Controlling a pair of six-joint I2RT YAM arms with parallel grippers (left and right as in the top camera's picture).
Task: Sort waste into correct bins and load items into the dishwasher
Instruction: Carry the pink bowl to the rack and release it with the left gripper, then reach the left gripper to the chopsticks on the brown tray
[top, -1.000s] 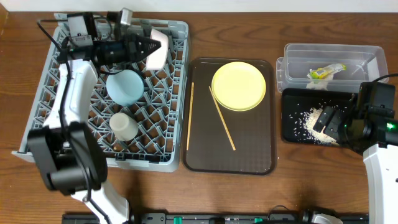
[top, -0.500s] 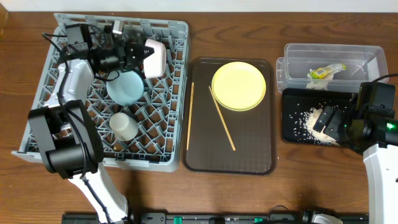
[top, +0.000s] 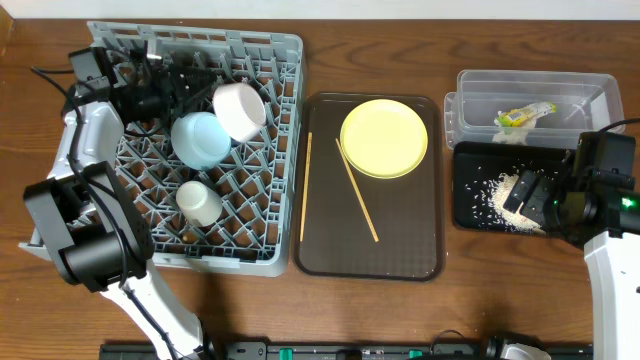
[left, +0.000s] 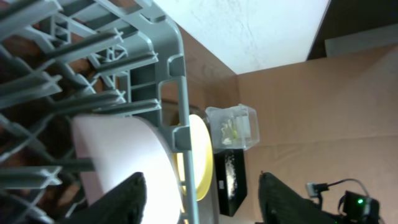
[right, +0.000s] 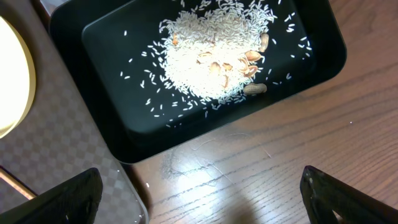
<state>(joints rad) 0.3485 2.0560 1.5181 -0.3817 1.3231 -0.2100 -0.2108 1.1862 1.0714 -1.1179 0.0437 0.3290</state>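
The white bowl (top: 238, 110) lies tilted in the grey dishwasher rack (top: 285, 150), next to the light blue bowl (top: 200, 140) and the small white cup (top: 200, 202). My left gripper (top: 198, 88) is open just left of the white bowl, which shows large at the left finger in the left wrist view (left: 124, 155). The yellow plate (top: 384, 138) and two chopsticks (top: 357, 190) lie on the brown tray (top: 400, 255). The wrapper (top: 523, 116) is in the clear tub (top: 590, 90). Rice (right: 211, 62) lies heaped in the black tray (right: 93, 37). My right gripper (right: 205, 199) hangs open over bare wood beside it.
The second chopstick (top: 306, 185) lies along the brown tray's left edge. The rack's wall (left: 168, 81) stands close in front of the left wrist camera. Bare wooden table (top: 380, 310) runs along the front. The brown tray's corner (right: 62, 137) sits left of the right gripper.
My left gripper has opened and let go of the white bowl, then drawn back left. The bowl now rests tilted in the rack. The right arm has not moved.
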